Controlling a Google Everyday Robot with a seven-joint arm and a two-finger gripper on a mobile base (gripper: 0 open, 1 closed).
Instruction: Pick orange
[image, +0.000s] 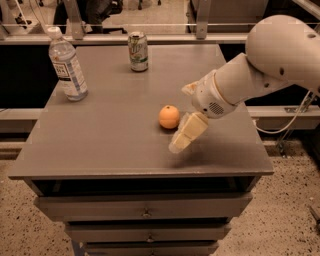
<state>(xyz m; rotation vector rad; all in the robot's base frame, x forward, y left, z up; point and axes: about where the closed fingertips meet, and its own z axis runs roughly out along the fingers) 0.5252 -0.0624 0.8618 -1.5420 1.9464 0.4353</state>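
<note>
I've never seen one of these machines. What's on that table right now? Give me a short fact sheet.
table: grey, drawers underneath
orange: resting near the table's middle, not held
gripper: low over the table, just picture-right of the orange
water bottle: upright, far left corner
soda can: upright, near the far edge

The white arm reaches in from 2 o'clock, its wrist bent downward. The cream pincer hangs just right of and below the view's centre, pointing toward 7 o'clock.
</note>
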